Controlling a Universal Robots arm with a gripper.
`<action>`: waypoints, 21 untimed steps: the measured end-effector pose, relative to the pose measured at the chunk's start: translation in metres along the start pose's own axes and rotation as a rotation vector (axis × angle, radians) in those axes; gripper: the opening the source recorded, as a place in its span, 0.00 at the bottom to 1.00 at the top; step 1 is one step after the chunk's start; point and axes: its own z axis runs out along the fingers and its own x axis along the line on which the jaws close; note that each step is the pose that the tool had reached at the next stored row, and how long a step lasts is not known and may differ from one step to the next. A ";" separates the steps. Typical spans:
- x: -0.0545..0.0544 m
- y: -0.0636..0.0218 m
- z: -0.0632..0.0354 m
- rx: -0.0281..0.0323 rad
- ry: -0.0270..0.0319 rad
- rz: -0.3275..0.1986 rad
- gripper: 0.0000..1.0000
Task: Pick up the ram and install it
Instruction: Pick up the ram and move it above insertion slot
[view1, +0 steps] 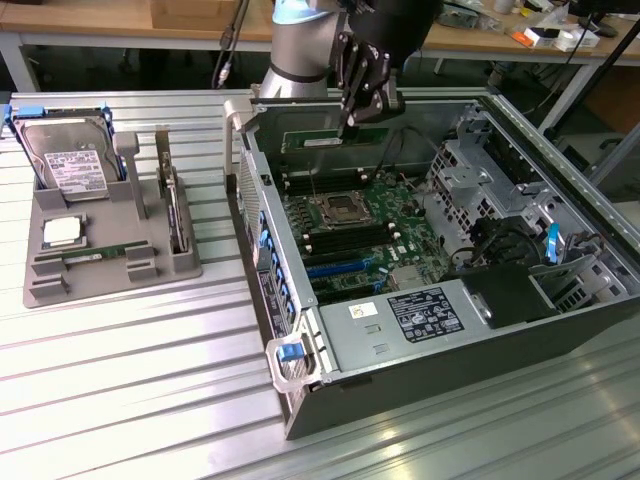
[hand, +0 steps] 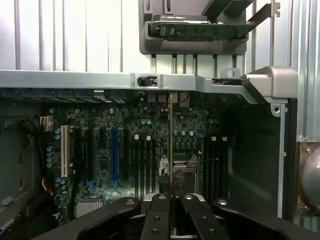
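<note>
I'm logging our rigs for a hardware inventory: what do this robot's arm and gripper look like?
The arm is a silver-grey cylinder with a pale blue cap. The gripper is black, built of jointed linkage bars; the wrist view shows its fingers dotted with small round fasteners.

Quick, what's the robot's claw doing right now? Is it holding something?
Gripper: closed, holding the ram over the open computer case.
</note>
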 end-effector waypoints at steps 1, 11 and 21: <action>0.000 -0.0029 -0.0001 0.0000 0.0000 0.000 0.12; 0.000 -0.0283 -0.0012 0.0000 -0.0001 0.000 0.12; 0.000 -0.0609 -0.0027 0.0000 -0.0001 0.000 0.12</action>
